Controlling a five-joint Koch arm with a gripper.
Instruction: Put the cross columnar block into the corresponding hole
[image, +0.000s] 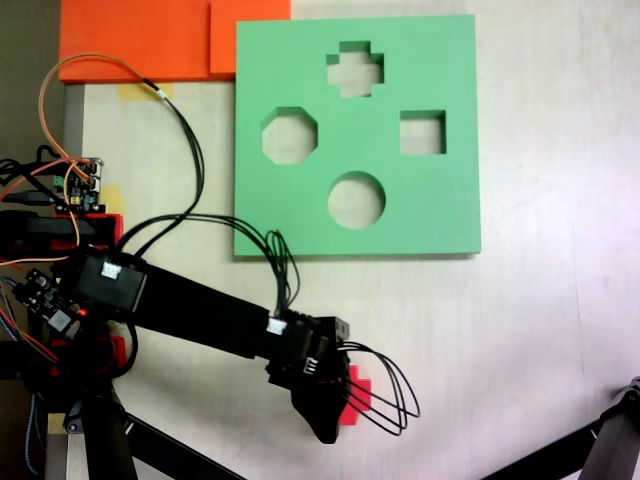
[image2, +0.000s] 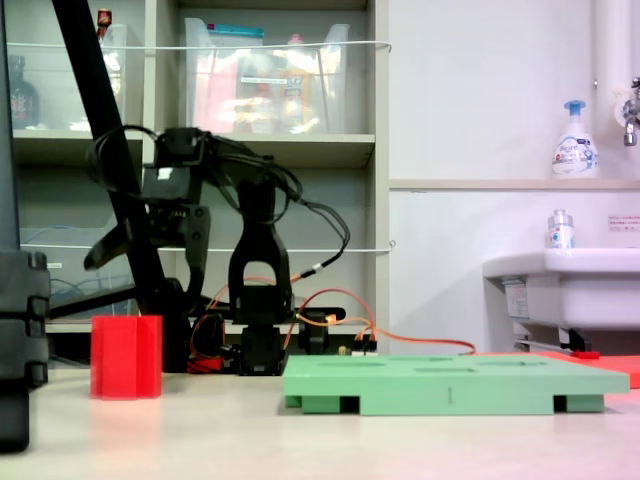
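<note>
The red cross columnar block (image: 358, 392) stands upright on the table, well in front of the green board (image: 300, 215); in a fixed view my gripper covers most of it from above. Seen from table level, the block (image2: 126, 357) stands free, with my gripper (image2: 145, 275) hanging just above it, open, one jaw splayed out to the left and the other pointing down. Nothing is between the jaws. From above, the gripper (image: 338, 408) sits over the block. The plus-shaped hole (image: 355, 70) lies at the board's far edge, empty.
The board (image2: 455, 385) also has an octagonal cutout (image: 290, 136), a square cutout (image: 423, 133) and a round cutout (image: 356, 200). Orange foam sheets (image: 140, 40) lie at the top left. Cables (image: 185, 130) trail near the board's left edge. A black stand leg (image: 610, 440) crosses the bottom right corner.
</note>
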